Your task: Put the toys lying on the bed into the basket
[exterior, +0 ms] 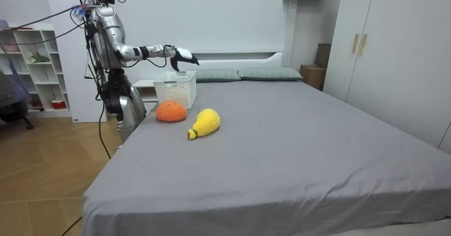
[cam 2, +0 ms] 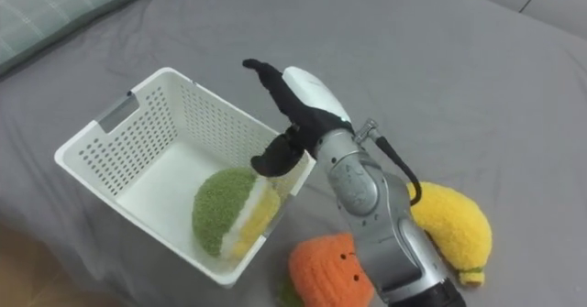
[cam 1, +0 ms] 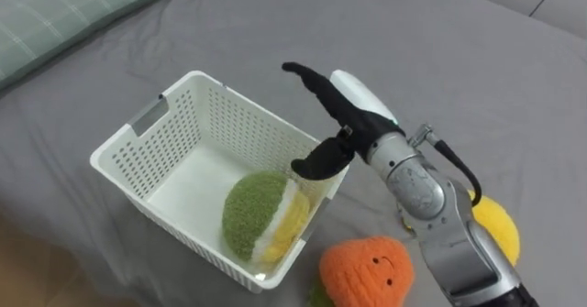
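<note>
A white perforated basket (cam 1: 151, 138) (cam 2: 110, 135) (exterior: 175, 89) stands on the grey bed. Inside it, against the near right wall, lies a green and yellow plush toy (cam 1: 261, 215) (cam 2: 227, 211). My right hand (cam 1: 337, 115) (cam 2: 298, 105) (exterior: 180, 55) hovers open above the basket's right rim, fingers spread, holding nothing. An orange plush toy with a face (cam 1: 367, 270) (cam 2: 330, 270) (exterior: 170, 112) lies on the bed just in front of the basket. A yellow plush toy (cam 1: 497, 228) (cam 2: 451, 230) (exterior: 204, 123) lies to its right, partly behind my forearm.
A green checked pillow (cam 1: 64, 14) (cam 2: 55, 5) lies at the far left of the bed. In the room view I stand at the bed's side near the headboard, with a white shelf unit (exterior: 32, 67) behind me and wardrobes (exterior: 384, 46) on the room view's right.
</note>
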Robot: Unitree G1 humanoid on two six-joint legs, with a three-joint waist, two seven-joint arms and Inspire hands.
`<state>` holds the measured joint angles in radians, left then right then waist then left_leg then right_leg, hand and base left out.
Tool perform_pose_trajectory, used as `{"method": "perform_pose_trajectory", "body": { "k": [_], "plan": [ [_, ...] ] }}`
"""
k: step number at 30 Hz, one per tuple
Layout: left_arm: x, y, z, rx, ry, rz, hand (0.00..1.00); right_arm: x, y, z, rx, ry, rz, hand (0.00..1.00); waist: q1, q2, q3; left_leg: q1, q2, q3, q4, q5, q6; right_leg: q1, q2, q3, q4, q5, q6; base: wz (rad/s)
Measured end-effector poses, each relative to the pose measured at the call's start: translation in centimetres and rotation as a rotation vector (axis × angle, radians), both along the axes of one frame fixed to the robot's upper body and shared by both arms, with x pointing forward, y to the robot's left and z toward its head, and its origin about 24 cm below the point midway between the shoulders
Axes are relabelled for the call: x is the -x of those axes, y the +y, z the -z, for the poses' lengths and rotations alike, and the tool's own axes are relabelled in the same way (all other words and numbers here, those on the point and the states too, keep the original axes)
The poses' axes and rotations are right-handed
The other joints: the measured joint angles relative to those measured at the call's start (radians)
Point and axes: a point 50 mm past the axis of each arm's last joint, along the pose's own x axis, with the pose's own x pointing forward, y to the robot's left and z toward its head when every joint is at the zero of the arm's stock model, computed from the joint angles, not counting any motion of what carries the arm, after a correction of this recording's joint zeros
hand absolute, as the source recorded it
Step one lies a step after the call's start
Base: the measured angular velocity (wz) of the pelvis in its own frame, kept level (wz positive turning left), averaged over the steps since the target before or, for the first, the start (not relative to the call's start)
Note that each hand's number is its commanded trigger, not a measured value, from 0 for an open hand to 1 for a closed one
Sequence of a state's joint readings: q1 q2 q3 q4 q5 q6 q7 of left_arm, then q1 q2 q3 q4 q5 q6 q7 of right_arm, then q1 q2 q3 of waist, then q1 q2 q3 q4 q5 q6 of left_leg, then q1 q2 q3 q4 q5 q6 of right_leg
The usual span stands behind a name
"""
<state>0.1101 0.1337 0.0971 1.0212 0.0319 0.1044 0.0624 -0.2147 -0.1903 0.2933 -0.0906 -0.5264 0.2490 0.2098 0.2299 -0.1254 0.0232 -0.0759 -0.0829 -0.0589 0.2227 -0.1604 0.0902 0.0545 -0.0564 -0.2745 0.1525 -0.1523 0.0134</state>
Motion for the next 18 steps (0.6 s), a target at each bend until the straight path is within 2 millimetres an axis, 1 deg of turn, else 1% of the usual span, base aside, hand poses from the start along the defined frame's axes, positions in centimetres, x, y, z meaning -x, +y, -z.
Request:
{"method": "perform_pose_trajectory", "body": {
  "k": [1, 4, 6, 7, 8, 10, 11, 14, 15, 16, 18],
  "plan": [
    [0.1, 0.1, 0.0, 0.003, 0.001, -0.007, 0.00, -0.1, -0.6, -0.2, -0.014, -0.013, 0.032, 0.00, -0.009, 0.001, 0.0010, 0.000, 0.000, 0.000, 0.000, 0.000, 0.000, 0.000, 0.000, 0.000, 0.000, 0.000, 0.000, 0.00],
    [0.2, 0.2, 0.0, 0.004, 0.000, -0.020, 0.00, -0.4, -2.4, -0.6, -0.043, -0.060, 0.119, 0.00, -0.035, 0.002, 0.0002, 0.003, 0.001, 0.006, -0.001, 0.000, 0.000, -0.001, 0.000, 0.005, 0.000, 0.000, 0.000, -0.05],
    [0.3, 0.2, 0.0, 0.002, 0.001, -0.023, 0.00, -0.3, -3.5, -0.6, -0.054, -0.088, 0.168, 0.00, -0.039, 0.002, -0.0005, 0.008, 0.003, 0.016, -0.001, 0.001, 0.001, -0.003, 0.000, 0.013, 0.000, 0.000, 0.000, -0.13],
    [0.5, 0.3, 0.0, 0.001, 0.004, -0.028, 0.00, -0.1, -4.1, -0.4, -0.055, -0.097, 0.202, 0.00, -0.042, 0.002, -0.0028, 0.013, 0.004, 0.022, -0.004, 0.001, 0.001, -0.003, 0.000, 0.021, 0.001, 0.000, 0.000, -0.16],
    [0.7, 0.3, 0.0, -0.003, 0.009, -0.034, 0.00, 0.0, -4.7, -0.1, -0.053, -0.095, 0.229, 0.00, -0.054, 0.001, -0.0062, 0.016, 0.004, 0.025, -0.008, 0.001, 0.001, -0.002, 0.000, 0.023, 0.001, 0.000, 0.000, -0.12],
    [1.0, 0.5, 0.1, -0.005, 0.013, -0.052, 0.00, 0.3, -5.5, 0.6, -0.048, -0.083, 0.276, 0.00, -0.065, -0.002, -0.0098, 0.018, 0.005, 0.029, -0.009, 0.001, 0.001, -0.002, 0.000, 0.025, 0.001, 0.000, 0.000, -0.06],
    [1.1, 0.6, 0.1, -0.005, 0.014, -0.055, 0.00, 0.5, -6.1, 1.1, -0.046, -0.073, 0.306, 0.00, -0.070, -0.002, -0.0104, 0.018, 0.005, 0.031, -0.009, 0.001, 0.001, -0.002, 0.000, 0.027, 0.001, 0.000, 0.001, -0.05],
    [1.6, 0.7, 0.1, -0.009, 0.022, -0.065, 0.00, 1.2, -6.9, 1.9, -0.062, -0.055, 0.353, 0.00, -0.087, -0.001, -0.0121, 0.021, 0.006, 0.035, -0.009, 0.001, 0.001, -0.002, 0.000, 0.032, 0.002, 0.000, 0.001, -0.04],
    [1.6, 0.7, 0.1, -0.011, 0.022, -0.067, 0.00, 1.2, -7.0, 2.1, -0.067, -0.051, 0.357, 0.00, -0.089, -0.001, -0.0124, 0.022, 0.006, 0.038, -0.010, 0.001, 0.001, -0.002, 0.000, 0.035, 0.002, 0.000, 0.001, -0.14],
    [1.8, 0.8, 0.1, -0.019, 0.028, -0.073, 0.00, 1.2, -7.3, 2.5, -0.070, -0.038, 0.368, 0.00, -0.090, 0.000, -0.0127, 0.028, 0.008, 0.047, -0.012, 0.001, 0.001, 0.001, 0.000, 0.040, 0.002, 0.000, 0.001, -0.16],
    [2.4, 0.9, 0.1, -0.025, 0.039, -0.085, 0.00, 1.2, -8.0, 3.3, -0.072, -0.003, 0.396, 0.00, -0.092, 0.001, -0.0130, 0.036, 0.009, 0.050, -0.017, 0.001, 0.002, 0.009, 0.000, 0.039, 0.003, 0.001, 0.001, -0.07]
  ]
}}
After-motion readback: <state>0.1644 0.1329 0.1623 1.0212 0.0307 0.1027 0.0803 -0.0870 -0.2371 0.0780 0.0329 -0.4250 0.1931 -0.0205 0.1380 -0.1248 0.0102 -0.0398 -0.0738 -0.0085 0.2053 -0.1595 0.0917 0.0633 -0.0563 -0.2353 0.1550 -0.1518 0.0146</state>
